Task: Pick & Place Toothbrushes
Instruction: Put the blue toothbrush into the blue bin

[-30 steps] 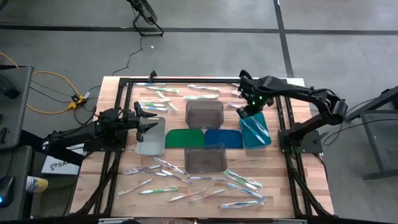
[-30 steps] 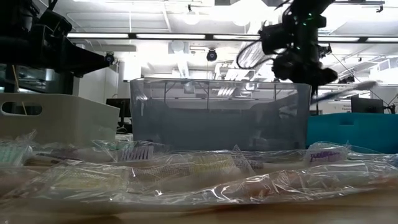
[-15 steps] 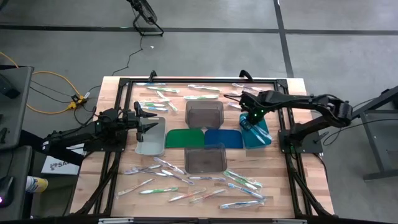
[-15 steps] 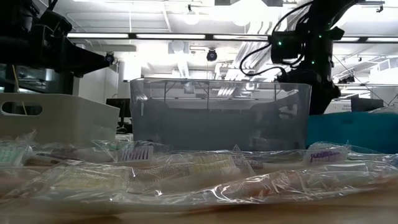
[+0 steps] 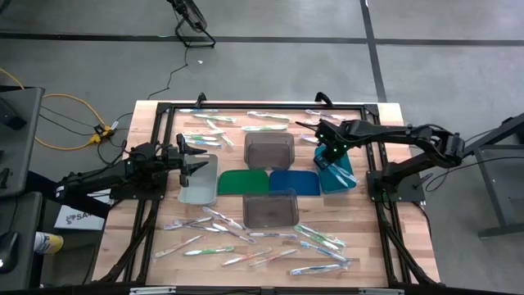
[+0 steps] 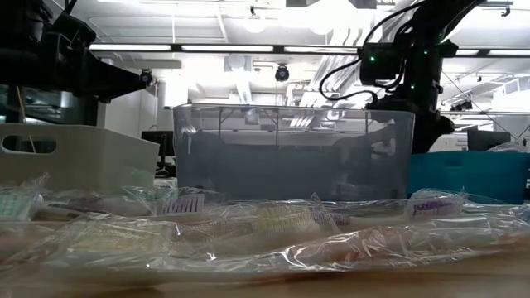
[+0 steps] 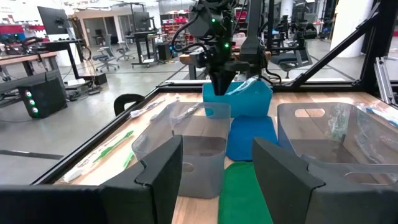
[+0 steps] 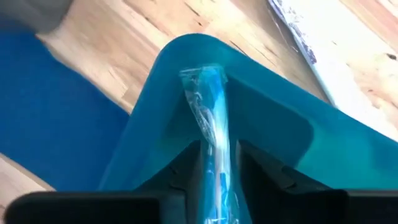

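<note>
My right gripper (image 5: pixel 330 156) points down into the teal bin (image 5: pixel 339 175) at the table's right. A toothbrush in a clear wrapper (image 8: pixel 208 106) lies slanted between its fingers, its lower end down by the bin's wall (image 8: pixel 267 124). The fingers stand a little apart, and the wrapper between them is not squeezed. My left gripper (image 5: pixel 192 160) waits open and level over the pale grey bin (image 5: pixel 199 182) at the left. Several wrapped toothbrushes lie flat on the wood by the far edge (image 5: pixel 214 124) and near edge (image 5: pixel 270 246). My right gripper has the wrapped toothbrush's upper part (image 8: pixel 216 163) between its two fingers, coming from above and pointing down across it. I cannot tell whether the fingers touch the wrapper. The toothbrush lies slanted, its lower end inside the teal bin.
Two grey bins stand mid-table, one far (image 5: pixel 268 149) and one near (image 5: pixel 270 210). A green mat (image 5: pixel 244 181) and a blue mat (image 5: pixel 295 181) lie between them. A black frame (image 5: pixel 246 106) runs round the table.
My right gripper has come down and a little toward the table's near edge, carrying the toothbrush from above the teal bin's far end into the bin. It has tipped steeper, and most of the move fell in the first half second.
</note>
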Available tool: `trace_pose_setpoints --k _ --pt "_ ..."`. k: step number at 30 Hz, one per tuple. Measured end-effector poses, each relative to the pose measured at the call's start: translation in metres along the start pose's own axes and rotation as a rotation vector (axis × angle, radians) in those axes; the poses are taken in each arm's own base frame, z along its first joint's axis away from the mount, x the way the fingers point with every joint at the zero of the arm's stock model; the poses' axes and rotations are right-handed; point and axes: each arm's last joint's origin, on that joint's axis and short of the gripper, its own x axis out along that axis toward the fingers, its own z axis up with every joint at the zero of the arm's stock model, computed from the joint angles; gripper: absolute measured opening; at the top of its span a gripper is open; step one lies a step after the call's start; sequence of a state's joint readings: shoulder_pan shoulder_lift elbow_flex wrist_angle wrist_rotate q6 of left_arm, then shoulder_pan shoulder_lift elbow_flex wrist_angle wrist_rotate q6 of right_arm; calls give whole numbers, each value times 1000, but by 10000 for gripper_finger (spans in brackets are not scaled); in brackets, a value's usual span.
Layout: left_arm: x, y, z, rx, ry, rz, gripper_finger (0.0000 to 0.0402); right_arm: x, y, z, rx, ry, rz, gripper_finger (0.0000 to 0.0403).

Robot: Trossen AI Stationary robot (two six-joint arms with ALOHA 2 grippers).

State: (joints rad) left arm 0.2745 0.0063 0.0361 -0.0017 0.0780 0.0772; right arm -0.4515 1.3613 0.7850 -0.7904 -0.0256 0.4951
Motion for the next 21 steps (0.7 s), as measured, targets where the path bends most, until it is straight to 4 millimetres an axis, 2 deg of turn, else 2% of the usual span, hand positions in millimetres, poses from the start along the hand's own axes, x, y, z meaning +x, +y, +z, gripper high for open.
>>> trace_pose_setpoints --k 5,8,11,14,17,21 --pt "0 0 0 0 0 0 187 -1 2 3 127 -35 26 120" --pt "0 0 0 0 0 0 187 -9 2 1 173 -62 46 128" --pt "0 0 0 0 0 0 187 -21 1 -7 205 -67 57 130" --pt "0 0 0 0 0 0 187 -31 -3 -23 212 2 29 130" --pt "0 0 0 0 0 0 187 -33 -4 -37 201 95 -37 131" --pt "0 0 0 0 0 0 187 -34 2 -44 155 129 -45 131"
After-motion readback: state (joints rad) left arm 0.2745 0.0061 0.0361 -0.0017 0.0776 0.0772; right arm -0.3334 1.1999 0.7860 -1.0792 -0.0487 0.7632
